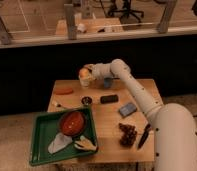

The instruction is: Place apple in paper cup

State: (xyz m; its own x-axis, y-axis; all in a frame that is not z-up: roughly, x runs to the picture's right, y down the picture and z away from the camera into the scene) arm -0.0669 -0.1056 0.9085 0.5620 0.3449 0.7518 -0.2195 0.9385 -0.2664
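White arm reaching from the lower right across the wooden table [104, 114] to its far edge, gripper [87, 75] held at the far left-centre, above the tabletop. Apple [84, 75] sitting at the gripper's tip, yellow with an orange blush, though whether it is pinched between the fingers and how far the claw is parted cannot be told from here. Paper cup [85, 83] directly beneath the apple, pale and barely distinct, touching or just under the fruit; impossible to say whether the apple is inside it yet. Blue-grey cup [108, 82] just right of the gripper, partly behind the arm. Orange carrot-like item [63, 91] lying at the table's left edge. Small dark round container [86, 100] nearer the middle, black rectangular object [109, 99] to its right, grey-blue packet [127, 109] further right. Dark grape bunch [127, 134] near the front, black-handled tool [144, 137] just beside it. Green tray [42, 145] at the front left, holding a red-orange bowl [72, 123], a white crumpled piece [58, 144] and a pale object [86, 144].
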